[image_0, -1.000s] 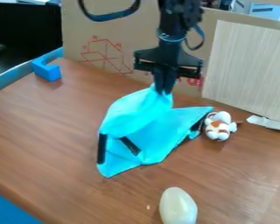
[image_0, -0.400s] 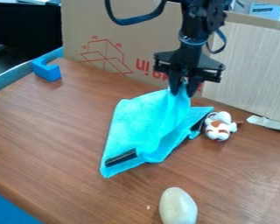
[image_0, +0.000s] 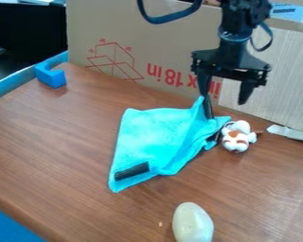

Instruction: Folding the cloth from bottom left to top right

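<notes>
Matte black arm, knobbly and jointed up top, with a thin bluish ring round the smoother wrist section. Slack dark cable loops off its left side, a smaller cable loop off its right. Gripper likewise black: broad, angular crosspiece, two blocky fingers narrowing toward the tips.

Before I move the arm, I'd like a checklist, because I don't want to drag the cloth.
1. Gripper open: ok, fingers well apart.
2. Cloth free of the gripper: cannot tell; its raised peak meets or nearly meets one finger.
3. Cloth lying flat: not ok, the peak stands up.
4. Toy clear of cloth: cannot tell, it sits right by a corner.
5. Egg-shaped object clear of cloth: ok.
</notes>
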Robot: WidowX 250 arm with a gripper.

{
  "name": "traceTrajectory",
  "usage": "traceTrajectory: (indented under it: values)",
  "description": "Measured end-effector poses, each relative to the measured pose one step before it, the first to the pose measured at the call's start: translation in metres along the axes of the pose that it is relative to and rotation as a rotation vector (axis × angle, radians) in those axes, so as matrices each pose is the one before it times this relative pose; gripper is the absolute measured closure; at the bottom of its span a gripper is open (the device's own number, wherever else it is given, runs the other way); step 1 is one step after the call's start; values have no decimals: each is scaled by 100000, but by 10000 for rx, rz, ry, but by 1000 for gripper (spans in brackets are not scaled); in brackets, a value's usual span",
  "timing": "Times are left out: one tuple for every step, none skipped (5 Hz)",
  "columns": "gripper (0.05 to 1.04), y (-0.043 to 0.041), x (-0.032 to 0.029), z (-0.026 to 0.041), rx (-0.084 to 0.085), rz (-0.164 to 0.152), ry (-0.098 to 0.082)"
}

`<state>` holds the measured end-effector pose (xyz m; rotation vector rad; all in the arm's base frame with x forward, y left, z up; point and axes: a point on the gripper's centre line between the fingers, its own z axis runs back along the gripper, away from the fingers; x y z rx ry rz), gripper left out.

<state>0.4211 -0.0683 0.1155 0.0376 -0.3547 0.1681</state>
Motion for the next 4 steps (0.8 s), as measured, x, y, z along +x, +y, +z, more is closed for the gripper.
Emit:
traceTrajectory:
  values:
    - [81,-1223,188,635,-405,-696,57]
    - [83,-106,-939,259,-541,-2201,263]
    - [83,2747,-2240,1888,-612,-2201,497]
    - [84,2590,-4449,2411,-409,-1506,609]
